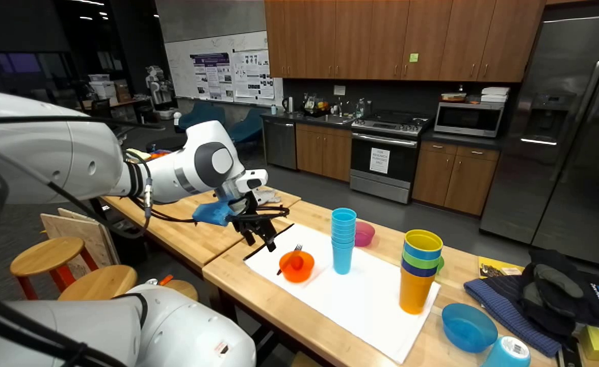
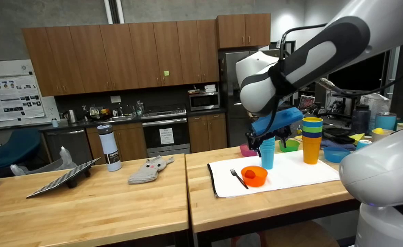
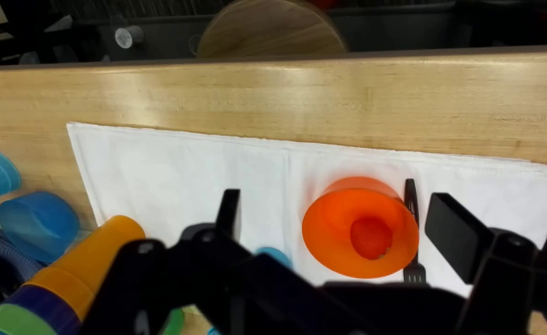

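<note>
Fingers [image 3: 459, 237] standing wide apart near the orange bowl [image 3: 322, 232]

The gripper [image 3: 336, 200] is hanging above the wooden table [image 3: 208, 102], its two black fingers spread and released, holding nothing. A blue pad [image 2: 276, 120] is sitting just above them. In the wrist view the orange bowl is showing between the fingers, lying lower; it is resting upright on a white cloth [image 3: 185, 172] and is containing a round red object [image 3: 371, 238]. A black fork [image 2: 239, 178] is lying just beside the bowl; whether they are touching cannot be told.

Outward: a stack of light-blue cups [image 1: 343, 250] is standing upright on the cloth, near the bowl. Farther along, a many-coloured stack of cups [image 1: 416, 288] is standing upright, orange at the bottom, yellow at the top. A pink bowl [image 1: 364, 234] and a green bowl [image 2: 289, 145] are sitting beyond the cloth; a blue bowl [image 1: 468, 327] is resting past the coloured stack. On the adjoining table [image 2: 102, 212], a grey knitted item [image 2: 150, 170] is lying and a pale bottle [image 2: 109, 147] is standing.
</note>
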`<state>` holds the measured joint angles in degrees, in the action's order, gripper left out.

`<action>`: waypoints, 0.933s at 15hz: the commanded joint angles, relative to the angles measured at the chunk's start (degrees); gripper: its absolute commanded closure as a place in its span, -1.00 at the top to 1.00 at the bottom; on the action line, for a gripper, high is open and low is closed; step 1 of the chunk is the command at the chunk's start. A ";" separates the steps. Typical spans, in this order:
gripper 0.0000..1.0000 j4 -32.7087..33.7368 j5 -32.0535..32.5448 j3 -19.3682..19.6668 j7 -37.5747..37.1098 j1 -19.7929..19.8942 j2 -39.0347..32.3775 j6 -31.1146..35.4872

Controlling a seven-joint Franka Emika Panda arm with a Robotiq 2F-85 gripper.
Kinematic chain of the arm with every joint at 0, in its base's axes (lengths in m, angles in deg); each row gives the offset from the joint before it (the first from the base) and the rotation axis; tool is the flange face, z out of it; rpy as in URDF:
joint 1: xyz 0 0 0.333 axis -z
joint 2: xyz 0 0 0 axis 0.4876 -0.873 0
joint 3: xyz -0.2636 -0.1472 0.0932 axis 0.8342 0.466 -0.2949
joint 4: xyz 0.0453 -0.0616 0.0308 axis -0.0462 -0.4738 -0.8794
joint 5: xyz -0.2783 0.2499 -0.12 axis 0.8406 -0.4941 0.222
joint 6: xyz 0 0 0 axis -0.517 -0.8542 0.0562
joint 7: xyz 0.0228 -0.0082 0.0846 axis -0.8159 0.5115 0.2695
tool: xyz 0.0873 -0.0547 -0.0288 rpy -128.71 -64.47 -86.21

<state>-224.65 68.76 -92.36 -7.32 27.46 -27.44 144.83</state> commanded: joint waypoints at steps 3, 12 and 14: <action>1.00 0.07 1.00 1.16 -0.81 -1.18 -0.40 -0.12; 1.00 -1.33 11.63 12.32 10.29 2.21 9.59 -2.33; 1.00 -0.55 16.23 16.74 15.67 4.58 11.90 -2.37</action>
<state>-224.86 80.41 -80.88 0.88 29.54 -21.06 143.34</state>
